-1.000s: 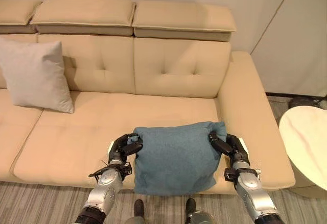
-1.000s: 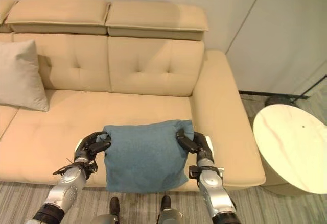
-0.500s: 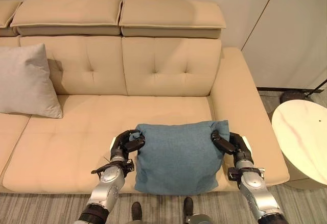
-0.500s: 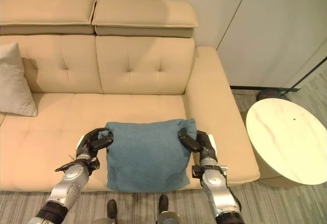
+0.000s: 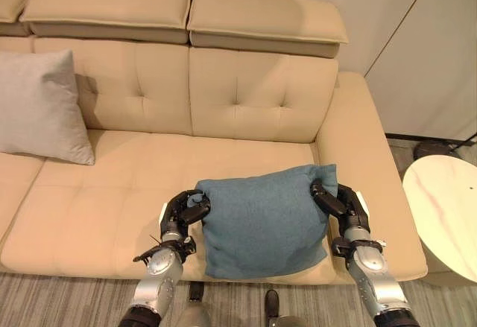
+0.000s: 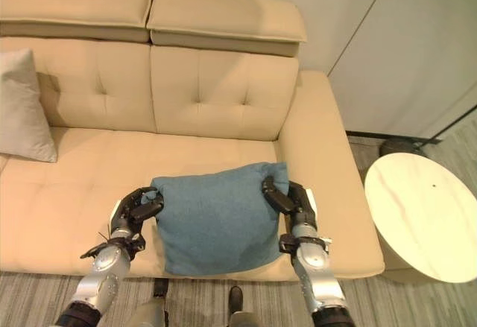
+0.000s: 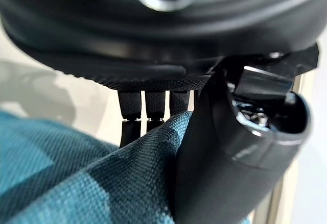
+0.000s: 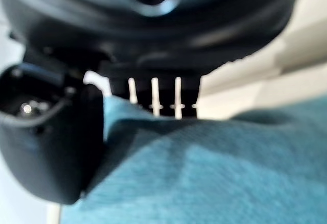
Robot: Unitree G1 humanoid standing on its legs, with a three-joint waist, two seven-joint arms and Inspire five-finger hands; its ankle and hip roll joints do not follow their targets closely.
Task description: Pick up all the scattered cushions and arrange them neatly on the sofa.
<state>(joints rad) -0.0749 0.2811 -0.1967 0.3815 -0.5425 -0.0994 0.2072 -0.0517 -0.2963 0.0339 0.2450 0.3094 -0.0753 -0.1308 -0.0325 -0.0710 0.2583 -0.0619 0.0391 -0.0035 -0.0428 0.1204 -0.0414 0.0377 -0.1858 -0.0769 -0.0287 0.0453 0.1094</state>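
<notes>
The left hand (image 5: 182, 211) has its fingers and thumb curled round the upper left corner of the blue cushion (image 5: 262, 219), pinching the cloth; the right hand (image 5: 339, 204) grips the upper right corner the same way. Held between them, the blue cushion hangs upright over the front edge of the sofa (image 5: 246, 96), before its right-hand seat. A grey cushion (image 5: 41, 107) leans against the sofa's backrest far to the left of the blue one. A round pale table (image 5: 447, 211) stands beyond the sofa's right armrest
</notes>
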